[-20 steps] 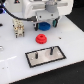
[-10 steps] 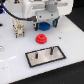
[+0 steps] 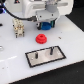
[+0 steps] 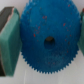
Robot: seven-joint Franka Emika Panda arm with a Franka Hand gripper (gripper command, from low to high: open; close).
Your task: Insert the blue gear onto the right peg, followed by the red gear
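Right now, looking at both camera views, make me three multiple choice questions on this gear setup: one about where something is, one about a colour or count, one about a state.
1. Where does the red gear lie?
A. On the white table, beside the grey plate
B. On the right peg
C. Between the jaws

2. How many upright pegs stand on the grey plate?
A. One
B. Two
C. Four

3. What state is the blue gear in?
A. Seated on the right peg
B. Lying on the table, away from the gripper
C. Held in the gripper, still on the table

Answers:
1 A: the exterior view shows it on the table, off the plate's far edge.
2 B: two dark pins rise from the plate, the right peg being one.
3 C: the wrist view shows it between the fingers.
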